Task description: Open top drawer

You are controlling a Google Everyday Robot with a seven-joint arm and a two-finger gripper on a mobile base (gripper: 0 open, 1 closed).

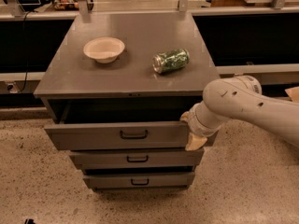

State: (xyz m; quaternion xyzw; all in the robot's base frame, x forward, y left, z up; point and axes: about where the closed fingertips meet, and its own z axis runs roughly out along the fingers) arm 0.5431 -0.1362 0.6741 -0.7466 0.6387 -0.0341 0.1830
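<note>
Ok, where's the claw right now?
In the camera view, the claw sits at the right end of the top drawer front, well right of its black handle and below the green can lying on the cabinet top.

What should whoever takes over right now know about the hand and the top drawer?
Hand: at the right end of the top drawer front, not on its black handle.
Drawer: pulled partly out, with its dark interior showing under the cabinet top.
On top: a bowl and a can lying on its side.
Done: drawer opened partway.
Left: probably pull it further if a fuller opening is wanted, then back the arm away.
</note>
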